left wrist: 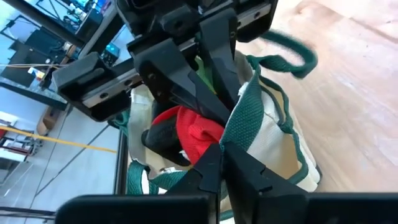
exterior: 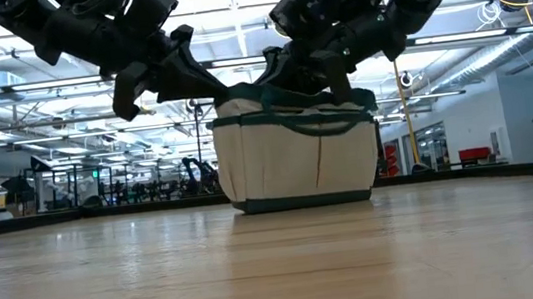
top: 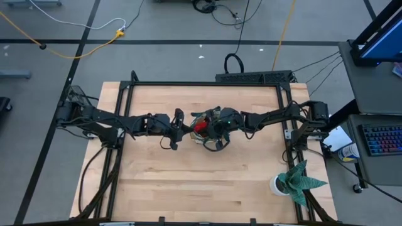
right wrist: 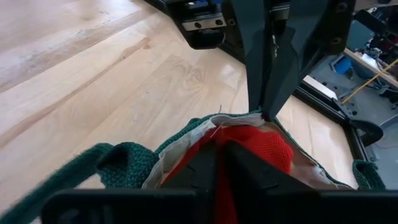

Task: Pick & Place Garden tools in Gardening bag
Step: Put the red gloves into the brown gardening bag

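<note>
Bench (top: 188, 188): pale wood planks, black frame along edges. Gardening bag (exterior: 296, 161) stands upright near middle of bench, cream fabric with green trim, base flat on wood. White pot with spiky green plant (top: 295, 182) sits at bench's front right corner, well apart from bag. Black strip-like unit (top: 254, 77) lies along far edge of bench.

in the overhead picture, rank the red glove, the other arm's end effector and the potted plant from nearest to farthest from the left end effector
From the left end effector:
1. Red glove, in the gardening bag beside it.
2. Right end effector, over the bag's far side.
3. Potted plant, at the table's right near corner.
</note>
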{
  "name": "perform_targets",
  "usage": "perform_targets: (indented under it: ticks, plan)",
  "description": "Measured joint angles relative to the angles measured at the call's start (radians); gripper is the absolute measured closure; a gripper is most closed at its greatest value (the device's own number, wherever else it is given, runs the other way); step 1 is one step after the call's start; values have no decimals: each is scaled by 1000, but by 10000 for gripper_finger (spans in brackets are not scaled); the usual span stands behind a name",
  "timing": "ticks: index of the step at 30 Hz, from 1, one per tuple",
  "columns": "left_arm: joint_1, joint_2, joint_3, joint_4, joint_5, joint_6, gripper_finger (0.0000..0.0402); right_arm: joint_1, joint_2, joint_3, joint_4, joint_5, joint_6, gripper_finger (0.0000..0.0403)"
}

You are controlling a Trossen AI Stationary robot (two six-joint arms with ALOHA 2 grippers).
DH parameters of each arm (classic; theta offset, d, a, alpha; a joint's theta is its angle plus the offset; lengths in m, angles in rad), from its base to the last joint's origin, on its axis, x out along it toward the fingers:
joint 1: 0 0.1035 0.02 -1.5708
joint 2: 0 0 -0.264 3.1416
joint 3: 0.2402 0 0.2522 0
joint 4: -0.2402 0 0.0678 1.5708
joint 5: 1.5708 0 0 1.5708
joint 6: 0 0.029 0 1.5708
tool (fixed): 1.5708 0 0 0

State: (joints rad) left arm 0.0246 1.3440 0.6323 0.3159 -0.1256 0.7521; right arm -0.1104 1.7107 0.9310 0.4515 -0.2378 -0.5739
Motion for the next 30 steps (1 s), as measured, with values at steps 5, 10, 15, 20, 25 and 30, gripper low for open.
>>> perform_targets:
  ticks: [5, 10, 15, 20, 25, 30]
  plan:
    - [0, -1, 1, -8, -13, -1, 395, 0, -2, 0, 2, 2, 14, 347]
    - [0, -1, 2, -16, -24, -4, 388, 0, -36, 0, -16, 6, 11, 335]
    - [1, -1, 2, -22, -36, -11, 393, 0, -97, 0, -60, -1, 13, 336]
    - [1, 0, 2, -22, -43, -11, 391, 0, -142, 0, -106, 2, 13, 338]
    - [1, 0, 2, -22, -40, -13, 390, -1, -153, 0, -47, 94, -6, 328]
    - [1, 1, 2, -20, -37, -3, 392, -19, -151, 0, 38, 79, -27, 304]
